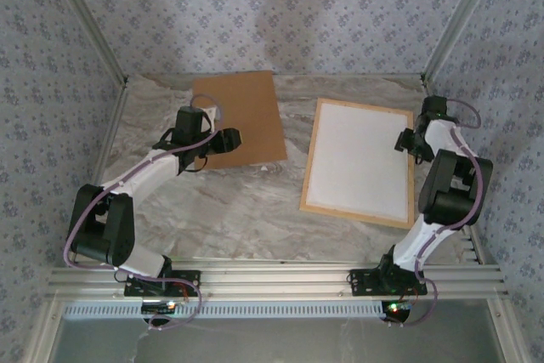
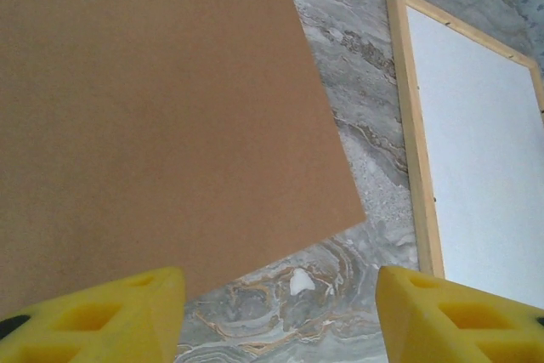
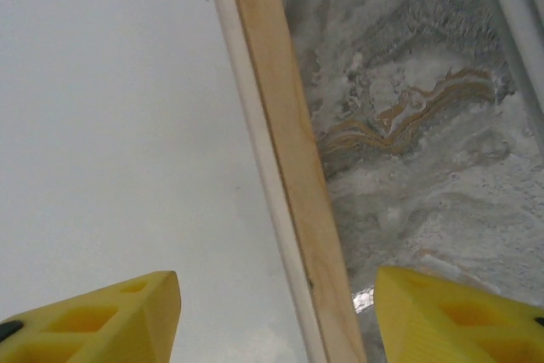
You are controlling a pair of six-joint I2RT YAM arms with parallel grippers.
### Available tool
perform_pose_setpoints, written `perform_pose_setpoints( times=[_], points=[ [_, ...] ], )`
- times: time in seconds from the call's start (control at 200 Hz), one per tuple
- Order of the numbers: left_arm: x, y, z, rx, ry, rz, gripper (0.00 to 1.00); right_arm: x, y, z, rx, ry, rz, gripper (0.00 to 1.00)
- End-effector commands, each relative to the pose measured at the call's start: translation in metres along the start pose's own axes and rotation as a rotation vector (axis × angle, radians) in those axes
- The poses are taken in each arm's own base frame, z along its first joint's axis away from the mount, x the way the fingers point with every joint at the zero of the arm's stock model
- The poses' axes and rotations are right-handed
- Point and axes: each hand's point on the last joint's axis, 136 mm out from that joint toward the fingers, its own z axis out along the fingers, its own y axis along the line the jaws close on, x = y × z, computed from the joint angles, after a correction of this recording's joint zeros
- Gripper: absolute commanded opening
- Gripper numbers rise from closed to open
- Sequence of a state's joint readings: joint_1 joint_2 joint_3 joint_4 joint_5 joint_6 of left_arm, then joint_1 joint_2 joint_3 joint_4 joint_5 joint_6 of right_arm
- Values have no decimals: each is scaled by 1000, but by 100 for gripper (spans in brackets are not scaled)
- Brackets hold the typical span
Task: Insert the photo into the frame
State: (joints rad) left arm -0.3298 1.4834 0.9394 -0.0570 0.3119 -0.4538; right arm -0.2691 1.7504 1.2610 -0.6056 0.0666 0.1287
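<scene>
The frame (image 1: 309,155) of light wood lies flat on the right of the table, with a plain white sheet (image 1: 361,163) inside it. The photo's picture side is out of view. My right gripper (image 1: 406,140) hovers over the frame's right edge. In the right wrist view it (image 3: 276,316) stands open, its yellow fingers either side of the wooden rail (image 3: 289,150) and the white sheet (image 3: 110,125), holding nothing. My left gripper (image 1: 231,138) is open above the near part of a brown backing board (image 1: 242,112). Nothing is held between its fingers (image 2: 279,308).
The brown board (image 2: 153,108) lies at the back left, with the frame (image 2: 416,167) to its right across a strip of marble table (image 1: 221,201). Patterned walls close the back and sides. A metal rail (image 1: 272,282) runs along the near edge.
</scene>
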Motion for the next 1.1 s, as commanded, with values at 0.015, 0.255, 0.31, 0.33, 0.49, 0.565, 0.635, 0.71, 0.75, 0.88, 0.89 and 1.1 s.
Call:
perform_pose_setpoints(
  times=[0.015, 0.255, 0.31, 0.33, 0.49, 0.565, 0.635, 0.71, 0.75, 0.88, 0.89, 1.1],
  points=[
    [-7, 20, -6, -82, -36, 28, 64, -26, 44, -48, 2, -191, -142, 68],
    [-27, 61, 5, -150, -73, -51, 70, 8, 221, -92, -261, -375, -512, 85],
    [-31, 60, 16, -137, -53, -50, 70, 20, 256, -94, -329, -383, -563, 87],
    [-31, 59, 21, -131, -41, -50, 70, 25, 267, -94, -348, -386, -579, 88],
    [-33, 45, 65, -107, 36, -15, 70, 39, 309, -88, -383, -391, -628, 90],
    [-33, 37, 83, -96, 58, 23, 70, 41, 311, -83, -390, -372, -620, 90],
    [-32, 28, 100, -87, 84, 57, 70, 43, 309, -78, -385, -360, -615, 90],
    [-25, 23, 118, -81, 130, 72, 70, 47, 304, -73, -384, -339, -601, 90],
    [-22, 22, 126, -80, 148, 75, 70, 47, 301, -71, -383, -330, -592, 90],
    [-10, 17, 140, -68, 192, 83, 69, 49, 291, -65, -378, -309, -566, 90],
    [-9, 17, 140, -67, 194, 84, 69, 48, 290, -64, -377, -308, -563, 90],
    [23, 10, 137, -58, 258, 97, 68, 47, 278, -55, -377, -277, -522, 90]
  ],
)
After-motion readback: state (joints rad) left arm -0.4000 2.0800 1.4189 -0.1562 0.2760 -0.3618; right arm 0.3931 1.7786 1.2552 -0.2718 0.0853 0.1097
